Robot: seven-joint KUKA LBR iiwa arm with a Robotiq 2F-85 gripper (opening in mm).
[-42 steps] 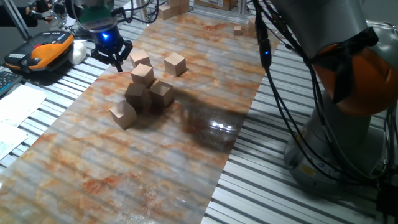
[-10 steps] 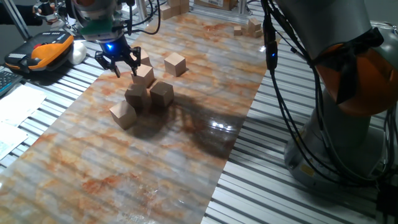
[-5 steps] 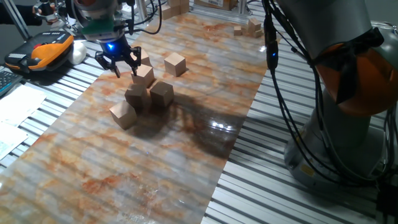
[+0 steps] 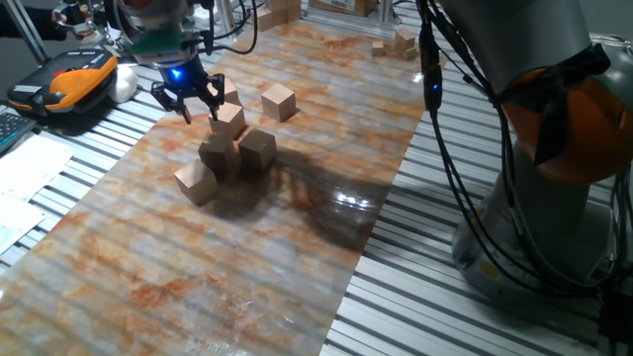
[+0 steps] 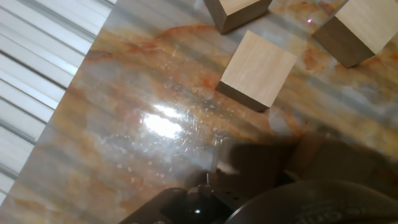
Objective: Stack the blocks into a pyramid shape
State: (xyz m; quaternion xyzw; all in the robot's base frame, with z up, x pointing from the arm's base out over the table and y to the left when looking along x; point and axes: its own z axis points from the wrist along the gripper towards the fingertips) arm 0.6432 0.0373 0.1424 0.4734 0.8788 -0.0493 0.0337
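Several tan wooden blocks lie on the marbled mat (image 4: 297, 247). One block (image 4: 229, 121) sits just behind another (image 4: 217, 155), with a block (image 4: 258, 148) beside them on the right. A single block (image 4: 196, 182) lies in front, and one (image 4: 279, 100) lies behind to the right. My gripper (image 4: 198, 109) hangs open and empty just left of the block behind the dark one, and it partly hides a further block (image 4: 231, 97). The hand view looks down on a lone block (image 5: 258, 68) and the edges of two others (image 5: 236, 12) (image 5: 360, 28).
Small wooden pieces (image 4: 396, 44) lie heaped at the mat's far end. An orange device (image 4: 74, 79) and papers (image 4: 25, 168) sit on the slatted table at the left. The arm's base (image 4: 534, 198) and its cables (image 4: 435, 109) stand to the right.
Since the oldest frame my gripper has come down and slightly right, toward the grouped blocks. Over the last second nothing has moved.
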